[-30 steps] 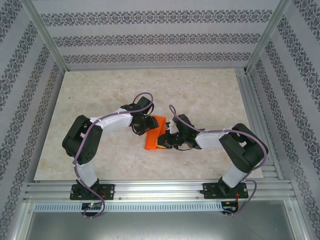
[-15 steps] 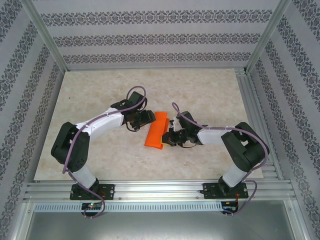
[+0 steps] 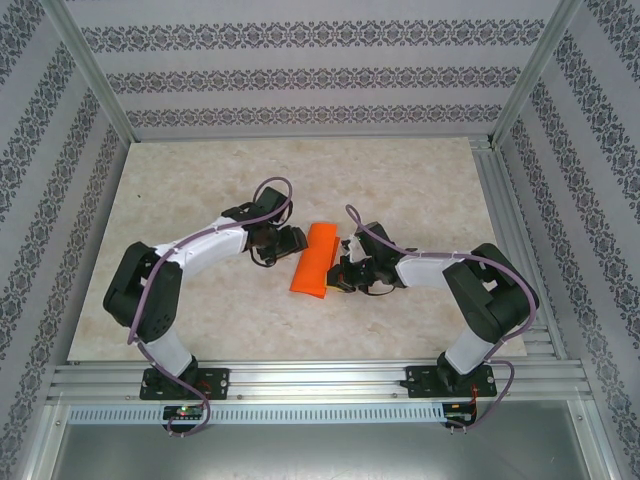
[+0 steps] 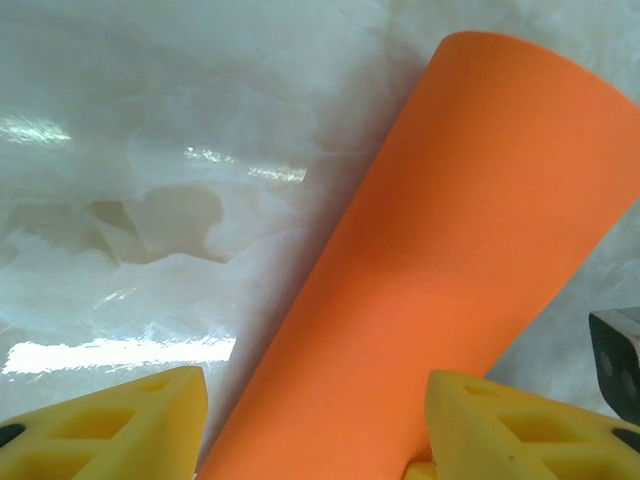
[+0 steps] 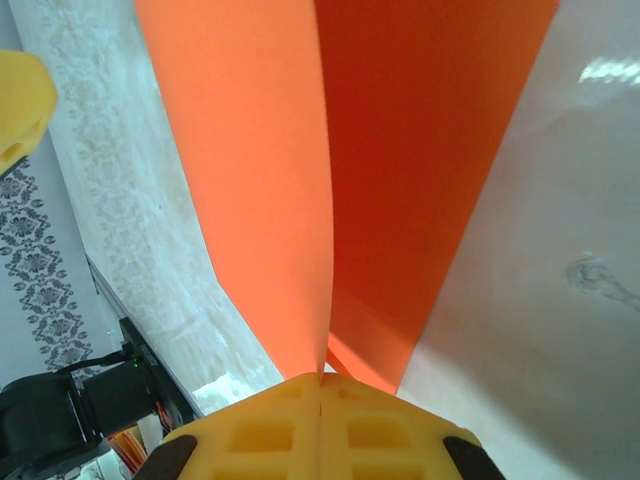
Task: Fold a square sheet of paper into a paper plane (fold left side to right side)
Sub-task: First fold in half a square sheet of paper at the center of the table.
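Marble [image 3: 180,180] bears paper plane [image 3: 315,258] (right end effector [image 5: 320,380] pinching).

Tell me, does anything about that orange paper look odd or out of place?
The orange paper lies askew, and it bulges like a soft roll instead of lying creased flat. The right gripper is shut on one edge, where the top layer stands off the lower one. Nothing looks torn.

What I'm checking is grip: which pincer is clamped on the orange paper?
The right pincer, shut on the paper plane; the left pincer stands open.
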`<state>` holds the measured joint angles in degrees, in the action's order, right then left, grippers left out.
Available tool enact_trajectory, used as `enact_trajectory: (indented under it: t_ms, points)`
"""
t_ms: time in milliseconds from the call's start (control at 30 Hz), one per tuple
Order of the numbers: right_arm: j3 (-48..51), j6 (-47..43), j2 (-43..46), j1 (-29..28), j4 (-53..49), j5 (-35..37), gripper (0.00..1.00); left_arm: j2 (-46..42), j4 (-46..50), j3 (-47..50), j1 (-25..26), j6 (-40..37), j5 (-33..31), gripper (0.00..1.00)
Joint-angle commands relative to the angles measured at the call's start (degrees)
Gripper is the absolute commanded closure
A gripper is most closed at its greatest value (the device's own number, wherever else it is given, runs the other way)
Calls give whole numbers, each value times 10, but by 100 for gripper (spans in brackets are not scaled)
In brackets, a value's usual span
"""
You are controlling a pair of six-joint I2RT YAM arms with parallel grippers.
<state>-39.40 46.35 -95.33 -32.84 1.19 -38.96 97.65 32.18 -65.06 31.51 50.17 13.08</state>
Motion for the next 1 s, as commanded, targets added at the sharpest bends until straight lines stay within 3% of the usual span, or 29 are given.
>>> enact_trajectory:
  t_ms: [0, 700, 967]
  points:
    - [-14, -14, -10, 5, -2, 13, 100, 20, -25, 6, -5, -22, 26, 41]
    - [-28, -1, -42, -6, 14, 9, 100, 76, -66, -14, -3, -21, 76, 51]
    - [-31, 1, -51, -9, 17, 9, 100, 93, -70, -20, -3, -22, 83, 60]
